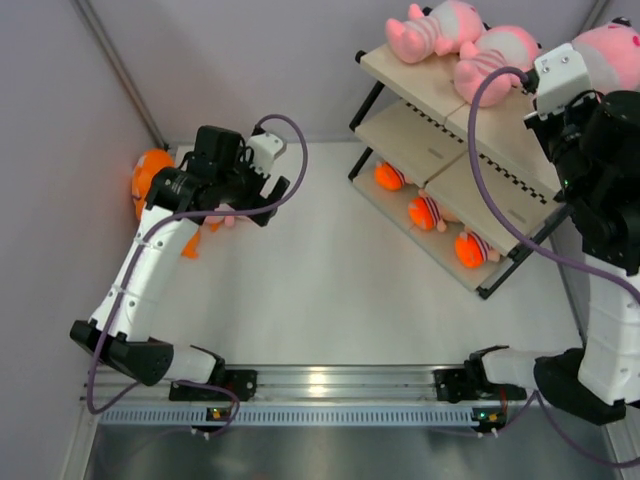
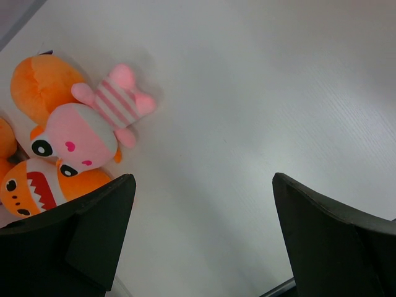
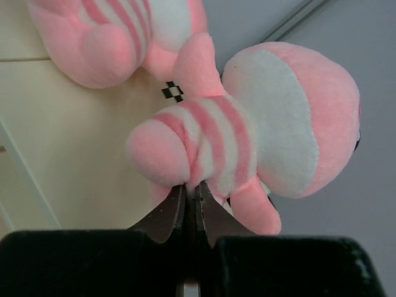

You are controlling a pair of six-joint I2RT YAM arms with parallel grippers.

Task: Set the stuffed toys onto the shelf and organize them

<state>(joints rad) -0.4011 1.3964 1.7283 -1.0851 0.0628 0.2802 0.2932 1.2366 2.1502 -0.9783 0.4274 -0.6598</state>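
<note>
The pink striped toy point(image 3: 247, 142) hung by a pinch of its plush in the clenched right end effector point(image 3: 190, 189), at the right end of the shelf point(image 1: 400, 65)'s top board, its head past the edge; it likely needed moving left beside two pink toys point(image 1: 440, 28) and setting down before letting go; the left end effector point(image 2: 204, 182) stood released over the far-left pile point(image 2: 86, 133).

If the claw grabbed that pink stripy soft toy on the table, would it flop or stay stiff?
Probably soft and floppy: the pink-and-white striped plush figure lies slumped against the orange plush creatures beside it. Likely light, being stuffed fabric. It seems unlikely to roll, with limbs splayed on the white table, though pushing may drag its orange neighbours.
</note>
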